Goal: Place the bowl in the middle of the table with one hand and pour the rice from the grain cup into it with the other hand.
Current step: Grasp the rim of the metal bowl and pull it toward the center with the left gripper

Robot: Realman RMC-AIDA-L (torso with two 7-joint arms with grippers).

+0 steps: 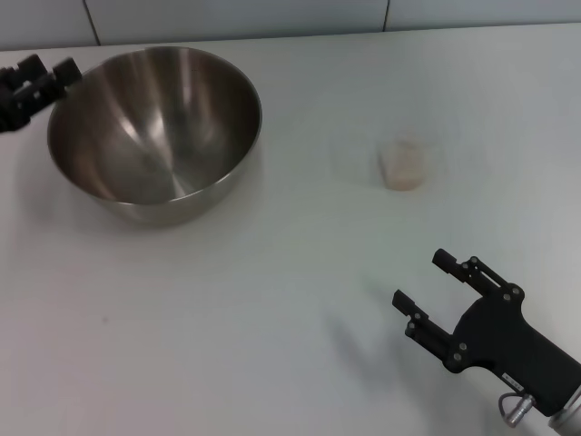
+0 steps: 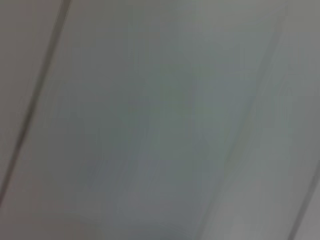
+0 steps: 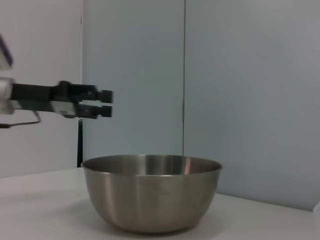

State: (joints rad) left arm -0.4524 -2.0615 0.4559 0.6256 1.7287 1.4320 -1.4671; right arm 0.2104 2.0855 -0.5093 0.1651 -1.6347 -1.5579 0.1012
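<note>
The steel bowl (image 1: 154, 123) stands on the left part of the white table (image 1: 272, 309); the right wrist view shows the bowl (image 3: 150, 192) upright and empty. My left gripper (image 1: 52, 68) hovers open at the bowl's far-left rim, and in the right wrist view the left gripper (image 3: 107, 102) is above the rim, not touching it. The clear grain cup (image 1: 402, 154) with rice (image 1: 404, 171) in its bottom stands right of centre. My right gripper (image 1: 420, 279) is open near the front right, short of the cup and holding nothing.
A grey panelled wall (image 1: 272, 18) runs behind the table's far edge. The left wrist view shows only blurred wall panels (image 2: 150, 120). Bare tabletop lies between the bowl and the cup.
</note>
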